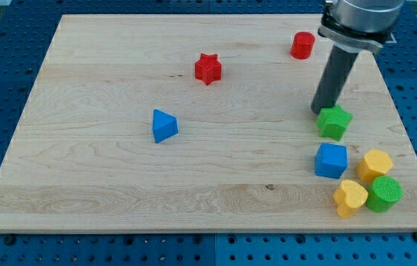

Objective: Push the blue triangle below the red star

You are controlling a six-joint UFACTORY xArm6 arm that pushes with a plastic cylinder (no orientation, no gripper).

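Observation:
The blue triangle (164, 125) lies left of the board's middle. The red star (208, 69) sits above it and a little to the view's right. My tip (319, 111) is far off at the view's right, touching the upper left edge of a green star-shaped block (334, 122). The rod rises from there to the view's top right.
A red cylinder (303, 45) stands near the top right. A blue cube (331, 160), a yellow hexagon (376, 165), a yellow heart-like block (350, 197) and a green cylinder (383, 193) cluster at the bottom right. The wooden board (83, 192) lies on a blue pegboard.

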